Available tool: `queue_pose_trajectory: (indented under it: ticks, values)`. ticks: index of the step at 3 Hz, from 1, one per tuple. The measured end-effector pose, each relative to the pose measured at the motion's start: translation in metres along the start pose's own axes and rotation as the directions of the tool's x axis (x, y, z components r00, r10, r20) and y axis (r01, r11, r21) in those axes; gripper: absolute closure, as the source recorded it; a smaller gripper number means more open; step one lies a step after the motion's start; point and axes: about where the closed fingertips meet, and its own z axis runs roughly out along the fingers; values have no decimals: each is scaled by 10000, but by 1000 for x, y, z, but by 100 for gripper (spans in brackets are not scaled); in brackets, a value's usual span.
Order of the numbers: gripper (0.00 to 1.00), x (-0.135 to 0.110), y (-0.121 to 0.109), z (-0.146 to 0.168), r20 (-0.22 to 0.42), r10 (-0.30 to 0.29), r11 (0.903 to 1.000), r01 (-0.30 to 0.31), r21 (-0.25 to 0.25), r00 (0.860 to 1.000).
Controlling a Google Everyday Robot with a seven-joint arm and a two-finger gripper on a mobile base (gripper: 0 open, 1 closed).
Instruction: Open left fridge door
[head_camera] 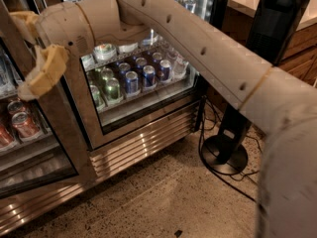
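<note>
Gripper (pixel 32 48) sits at the far left, against the bronze-brown upright of the left fridge door (pixel 69 138); its two tan fingers (pixel 45 73) stand apart, one high, one hanging low over the frame; contact with the metal cannot be judged. Behind that door's glass lie red cans (pixel 22 124); just right, the twin door (pixel 148 114) shows silver-blue cans (pixel 131 81) above a steel vent grille (pixel 143 139). The beige arm (pixel 208 53) slants from near right to far left; a black tower appliance (pixel 270 38) stands right on the speckled floor (pixel 163 197).
</note>
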Motion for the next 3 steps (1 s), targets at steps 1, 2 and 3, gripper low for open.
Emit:
queue_pose_trajectory:
  ticks: [1, 2, 3]
  values:
    - [0, 18, 7, -5, -274, 229, 9978, -211, 627, 9994]
    - [0, 18, 8, -5, -274, 228, 9978, -211, 628, 9994]
    - [0, 14, 20, -12, -519, 46, 9873, 37, 1589, 9986]
